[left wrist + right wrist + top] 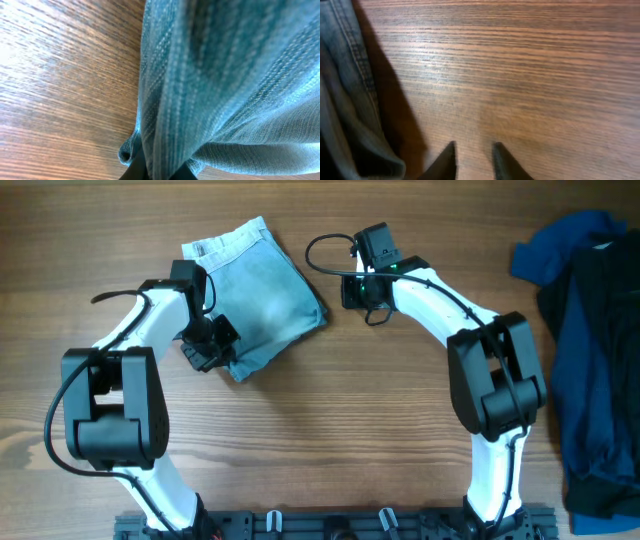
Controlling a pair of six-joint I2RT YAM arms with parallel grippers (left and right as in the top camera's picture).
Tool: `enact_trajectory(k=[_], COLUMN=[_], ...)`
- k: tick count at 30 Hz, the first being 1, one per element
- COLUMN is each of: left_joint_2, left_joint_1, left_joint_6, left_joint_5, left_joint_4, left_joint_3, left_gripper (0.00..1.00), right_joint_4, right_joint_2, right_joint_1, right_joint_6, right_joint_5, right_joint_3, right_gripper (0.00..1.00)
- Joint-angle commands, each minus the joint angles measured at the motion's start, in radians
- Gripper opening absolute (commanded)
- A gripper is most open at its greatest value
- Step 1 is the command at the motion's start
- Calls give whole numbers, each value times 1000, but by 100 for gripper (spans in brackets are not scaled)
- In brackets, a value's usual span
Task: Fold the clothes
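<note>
The clothes are a pair of light blue jeans (265, 285), lying folded into a compact bundle on the wooden table at the back left of centre. My left gripper (215, 350) is at the bundle's near left corner, shut on a fold of denim. In the left wrist view the jeans (225, 75) fill the middle and right of the frame, and the cloth runs down between the dark fingers of the left gripper (160, 172). My right gripper (347, 288) hovers just right of the bundle, open. In the right wrist view the right gripper (475, 150) has only bare wood between its fingers, with the jeans (345, 100) off to the left.
A dark blue garment (560, 250) and a black garment (600, 350) are heaped along the table's right edge. Bare wood table (330, 420) lies in front of the jeans and between the two arms.
</note>
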Motion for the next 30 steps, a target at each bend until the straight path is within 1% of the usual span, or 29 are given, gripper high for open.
enact_trajectory(k=[1,3,4,5,6,7,8,9,11,12,13,14,15,16,20,25,30], left_joint_2=[-41,-79,-101,-121,-136,-154,-170,-188,-209,-212,-212,-206,-199,-185,-127,-25,83], left_joint_1=[9,5,3,2,0,-2,-3,-4,-3,-1,1,3,5,6,6,17,38], left_joint_6=[-6,-6,-6,-6,-2,22,46,69,73,73,74,74,79,91,95,90,39], left_joint_5=[-63,-63,-63,-63,-63,-62,-62,-62,-66,-71,-85,-93,-95,-95,-94,-106,-225], left_joint_4=[-47,-90,-111,-124,-129,-129,-126,-114,-72,-45,-16,2,25,55,134,208,256], left_joint_3=[92,166,205,244,269,301,328,351,363,363,363,363,363,361,361,361,361], left_gripper=[17,34,42,57,64,69,79,82,74,57,34,19,9,4,4,4,4], right_joint_4=[-14,-25,-32,-41,-49,-60,-73,-89,-116,-132,-146,-158,-178,-192,-229,-228,-228], right_joint_2=[-121,-153,-168,-182,-193,-204,-216,-227,-237,-238,-238,-238,-238,-238,-238,-238,-238], right_joint_1=[-13,-19,-24,-29,-33,-40,-50,-67,-105,-135,-162,-182,-213,-237,-316,-364,-365], right_joint_6=[-57,-59,-59,-58,-58,-57,-56,-50,-48,-49,-48,-48,-49,-50,-59,-59,-59], right_joint_5=[21,20,20,20,20,20,20,20,20,21,20,20,20,21,21,21,21], right_joint_3=[36,36,36,36,36,36,36,36,36,36,36,36,36,36,34,34,34], right_gripper=[46,68,81,90,94,96,97,100,100,100,99,100,100,100,100,100,100])
